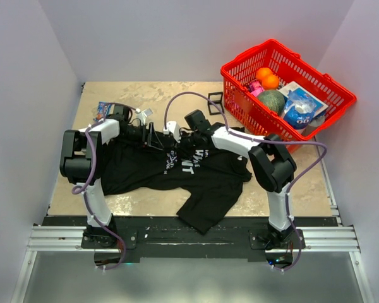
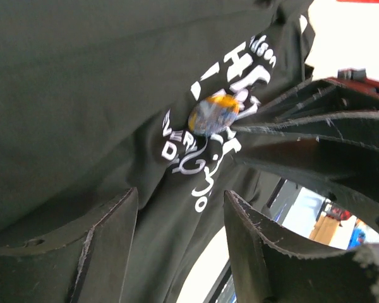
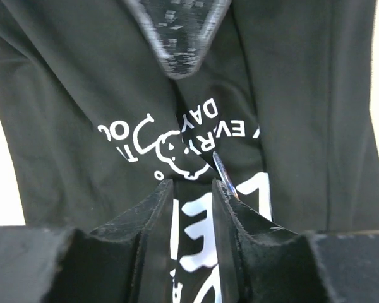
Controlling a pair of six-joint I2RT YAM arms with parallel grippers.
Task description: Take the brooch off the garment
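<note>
The garment [image 1: 202, 177] is a black T-shirt with white lettering, lying across the table's middle. Both grippers meet at its chest. The brooch [image 2: 213, 113] is a small round piece pinned among the letters. In the right wrist view it shows edge-on [image 3: 222, 173], touching my right finger's tip. My right gripper [image 3: 191, 184] holds its fingers a narrow gap apart, with lettered cloth showing flat between them. It also shows in the top view [image 1: 175, 136]. My left gripper [image 2: 180, 196] is open wide over the shirt, short of the brooch, and shows in the top view [image 1: 153, 136].
A red basket [image 1: 240, 85] at the back right holds oranges, a green melon and packets. A black wire cube frame [image 1: 215, 101] stands just left of it. A small blue item [image 1: 103, 110] lies at the back left. Grey walls close in both sides.
</note>
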